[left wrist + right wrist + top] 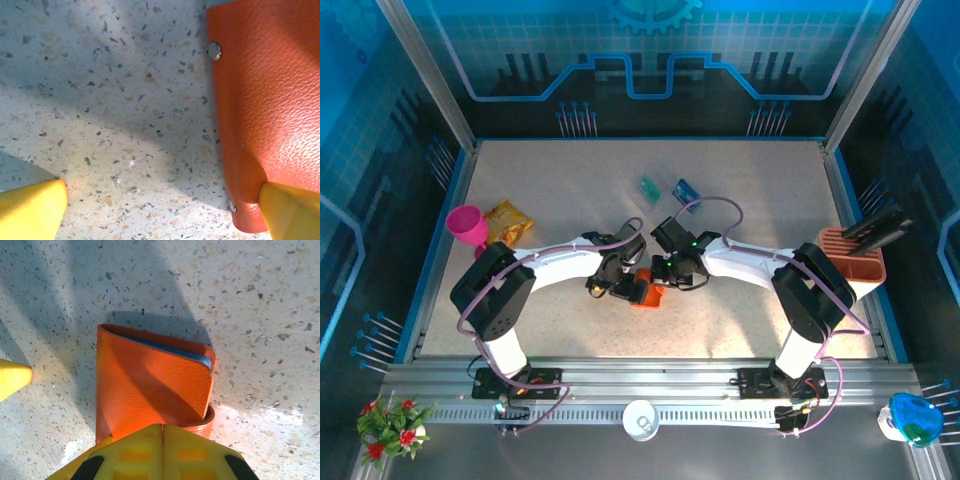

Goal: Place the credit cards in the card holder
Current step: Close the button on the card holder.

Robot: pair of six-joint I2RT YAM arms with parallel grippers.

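Pinching shut on the near edge of the wallet (150, 385), the right gripper (162, 432) has its jaws pressed together with no gap between them, and the top flap seems to be lifted off the lower leaf, a strip of blue lining showing in the fold; the left gripper (162, 195) stands wide, one finger (292, 210) at the wallet's corner and the other well apart over bare table (770, 200), holding nothing.

Risks, as I judge them: the pinch sits on a thin leather edge, so the flap could slip free and fall closed; a pull by the right arm could drag the whole wallet across the table, since the left finger only touches a corner and does not pin it; the two arms are crowded close together over the wallet and could knock each other; both grippers are far from the cards, so one must let go to fetch, and the pocket may close again.

Counted: one wallet, on the table between the grippers; two cards, a teal card (648, 186) and a blue card (686, 189), lying near each other, well beyond the wallet; two grippers.
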